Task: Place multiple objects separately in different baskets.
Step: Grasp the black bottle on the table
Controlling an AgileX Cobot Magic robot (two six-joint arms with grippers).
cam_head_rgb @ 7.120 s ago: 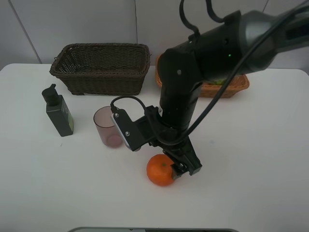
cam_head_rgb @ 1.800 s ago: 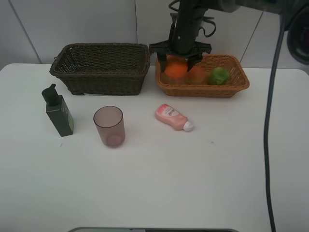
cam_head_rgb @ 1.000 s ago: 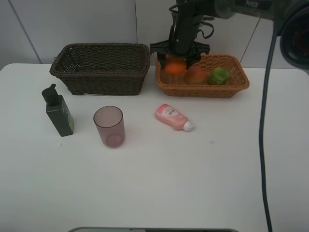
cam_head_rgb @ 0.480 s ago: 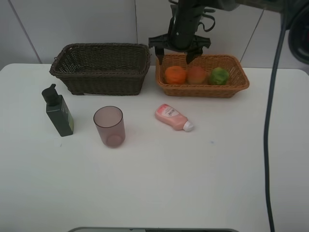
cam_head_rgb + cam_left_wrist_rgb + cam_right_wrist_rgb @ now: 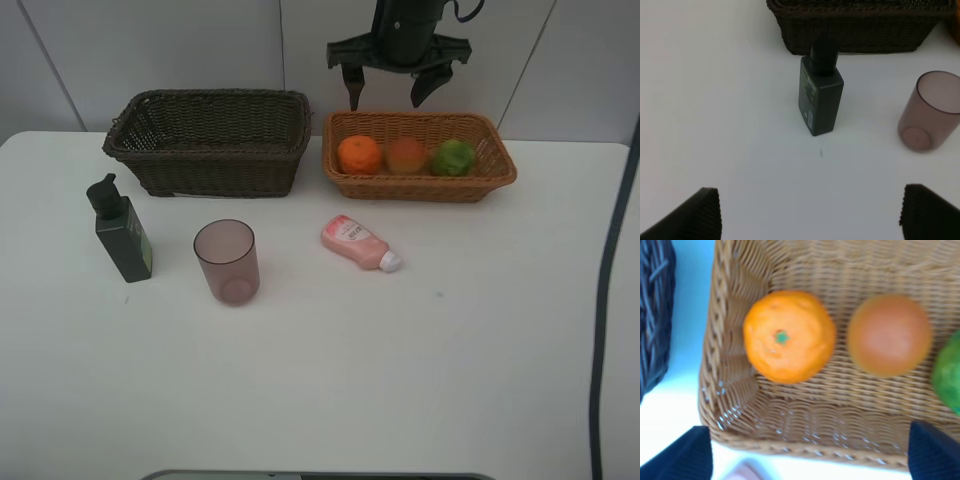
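3 of 6 in tan wicker basket [image 5: 420,190]: orange [image 5: 360,154], red-orange peach [image 5: 406,154], green fruit [image 5: 453,157]. Pending: dark green pump bottle [image 5: 122,235], mauve cup [image 5: 227,262], pink tube [image 5: 358,243]. Right gripper [image 5: 385,98], left gripper [image 5: 815,212]: apart, empty.

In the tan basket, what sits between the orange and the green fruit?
A red-orange peach lies between the orange and the green fruit; the exterior high and right wrist views both show it.

- plain white worktop [image 5: 450,380], matte, with one tiny dark speck [image 5: 438,294] toward the right side
- pale grey wall [image 5: 150,45] behind it, panels split by thin seams
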